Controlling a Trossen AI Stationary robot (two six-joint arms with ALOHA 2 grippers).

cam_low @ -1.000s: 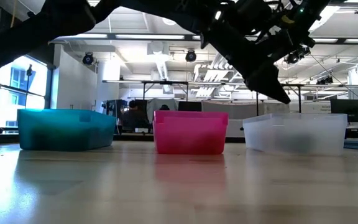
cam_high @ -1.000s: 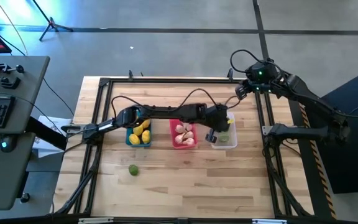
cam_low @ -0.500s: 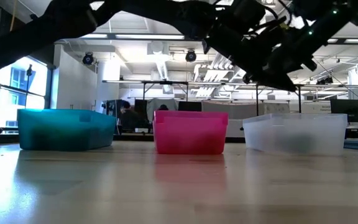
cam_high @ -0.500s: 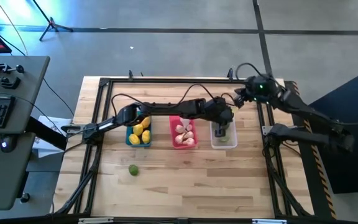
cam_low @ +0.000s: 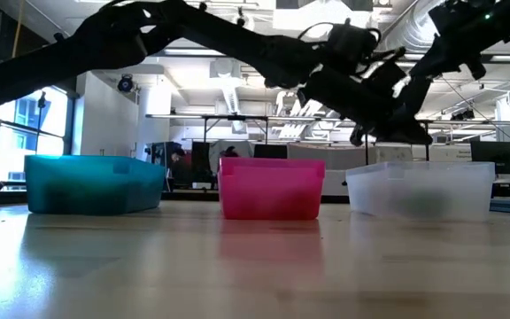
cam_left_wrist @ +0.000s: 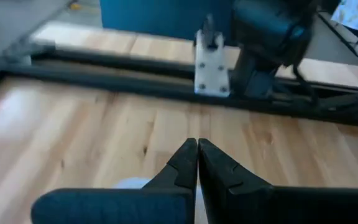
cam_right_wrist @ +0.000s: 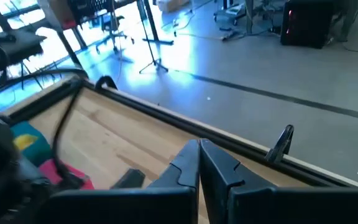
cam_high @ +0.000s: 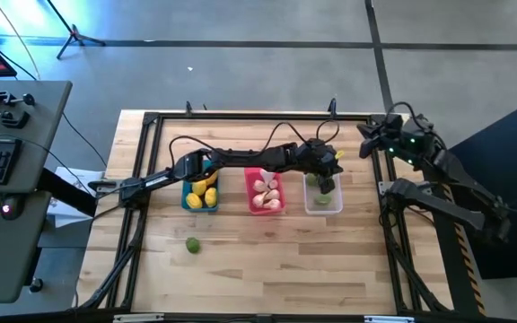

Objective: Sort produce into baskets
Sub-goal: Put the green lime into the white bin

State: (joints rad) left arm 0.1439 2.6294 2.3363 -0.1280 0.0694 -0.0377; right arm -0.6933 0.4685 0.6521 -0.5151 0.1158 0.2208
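Produce nearly sorted, one green fruit (cam_high: 192,244) lying loose on the worktop (cam_high: 267,260); left tool (cam_high: 334,165) lifting off the white basket (cam_high: 311,205), empty, fingers together; right tool (cam_high: 366,150) retreating, likewise together.

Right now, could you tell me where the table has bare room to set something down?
The near wood in front of the blue basket, pink basket and white basket is bare except one green fruit. The basket row is crowded; the left gripper is above it.
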